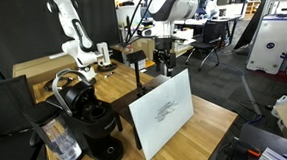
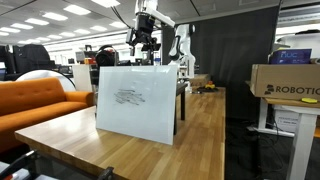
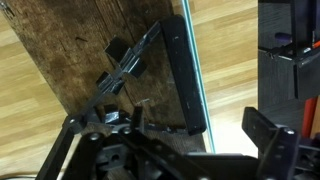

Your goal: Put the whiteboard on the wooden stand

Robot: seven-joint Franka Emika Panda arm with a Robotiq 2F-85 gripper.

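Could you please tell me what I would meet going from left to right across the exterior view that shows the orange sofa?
orange sofa → whiteboard → cardboard box. The wooden stand and the gripper overlap the whiteboard, so they are left out.

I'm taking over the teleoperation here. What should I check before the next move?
1. Large thin white rectangular whiteboard upright: ok.
2. Whiteboard seated on the small dark-brown wooden stand: cannot tell. The board hides the ledge in both exterior views.
3. Gripper free of the whiteboard: ok. It hangs above the top edge.
4. Fingers empty: ok. In the wrist view they stand apart with nothing between them.
5. Black coffee machine apart from the whiteboard: ok. It stands beside it with a gap.
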